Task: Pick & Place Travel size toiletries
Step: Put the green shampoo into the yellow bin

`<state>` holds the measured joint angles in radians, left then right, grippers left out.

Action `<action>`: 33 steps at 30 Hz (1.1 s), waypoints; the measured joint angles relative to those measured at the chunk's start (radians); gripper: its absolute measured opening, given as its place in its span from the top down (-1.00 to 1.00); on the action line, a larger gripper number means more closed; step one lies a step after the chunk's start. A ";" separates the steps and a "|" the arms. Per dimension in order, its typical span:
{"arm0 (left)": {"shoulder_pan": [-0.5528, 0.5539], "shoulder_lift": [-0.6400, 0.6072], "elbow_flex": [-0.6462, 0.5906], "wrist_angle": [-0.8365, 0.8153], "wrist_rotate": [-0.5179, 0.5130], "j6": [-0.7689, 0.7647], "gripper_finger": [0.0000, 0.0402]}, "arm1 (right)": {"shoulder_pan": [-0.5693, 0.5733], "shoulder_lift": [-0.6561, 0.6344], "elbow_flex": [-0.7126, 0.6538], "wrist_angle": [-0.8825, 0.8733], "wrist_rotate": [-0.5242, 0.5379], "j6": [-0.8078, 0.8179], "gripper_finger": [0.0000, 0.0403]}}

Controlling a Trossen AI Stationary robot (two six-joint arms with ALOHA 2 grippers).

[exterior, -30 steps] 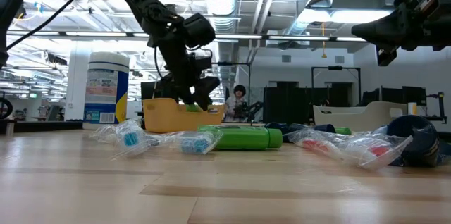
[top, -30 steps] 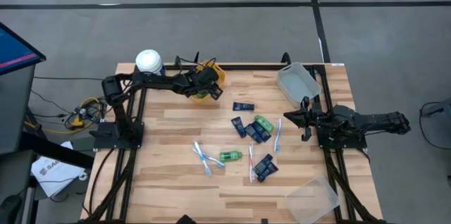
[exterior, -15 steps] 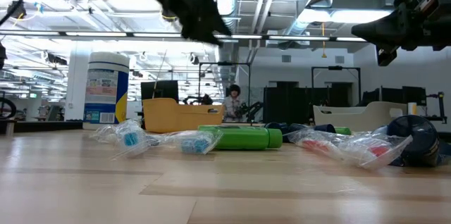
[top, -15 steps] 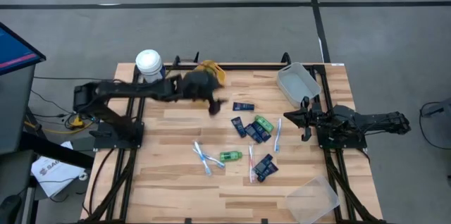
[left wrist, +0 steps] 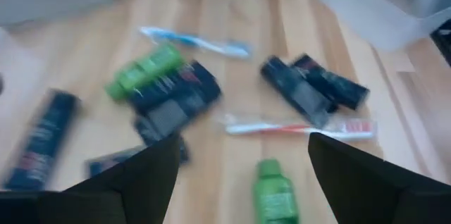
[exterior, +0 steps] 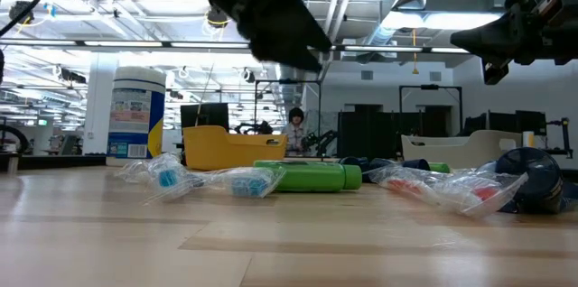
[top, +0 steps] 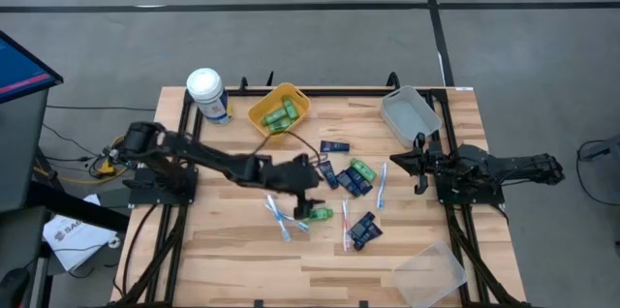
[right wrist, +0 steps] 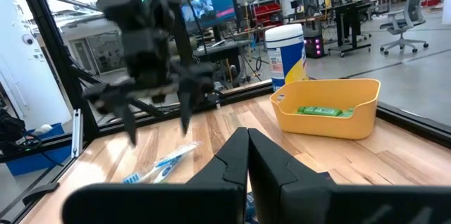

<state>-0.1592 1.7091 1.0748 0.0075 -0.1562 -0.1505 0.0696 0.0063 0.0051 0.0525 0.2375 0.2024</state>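
Note:
My left gripper (top: 308, 197) is open and empty, in the air over the toiletries in the middle of the table; it also shows in the right wrist view (right wrist: 158, 122). Between its fingers lies a green bottle (left wrist: 276, 196) flat on the wood, also in the high view (top: 318, 214). Another green bottle (top: 362, 169), several navy tubes (top: 349, 180) and white toothbrushes (top: 281, 216) lie scattered around it. A yellow bin (top: 279, 111) at the far side holds green bottles. My right gripper (top: 418, 166) is shut and empty, raised at the table's right.
A white-lidded canister (top: 206, 88) stands at the far left corner. A grey bin (top: 410, 114) sits at the far right, a clear bin (top: 431, 271) at the near right corner. Bare wood lies at the near left.
My left gripper has risen out of the yellow bin and swung toward the table's near edge and right, to a place above the scattered toiletries. The toiletries on the table have stayed where they were.

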 joint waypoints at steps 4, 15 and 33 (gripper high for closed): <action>-0.045 0.075 0.000 0.058 0.004 -0.075 -0.53 | 0.000 0.000 0.000 -0.001 0.000 0.000 1.00; -0.107 0.245 0.000 0.074 -0.020 -0.127 -0.51 | -0.001 0.000 0.000 0.000 0.000 0.000 1.00; -0.106 0.293 -0.009 0.070 -0.060 -0.221 -0.14 | 0.000 0.000 0.000 0.000 0.000 0.000 1.00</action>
<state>-0.2649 2.0022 1.0659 0.0772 -0.2158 -0.3714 0.0692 0.0063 0.0048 0.0525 0.2375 0.2028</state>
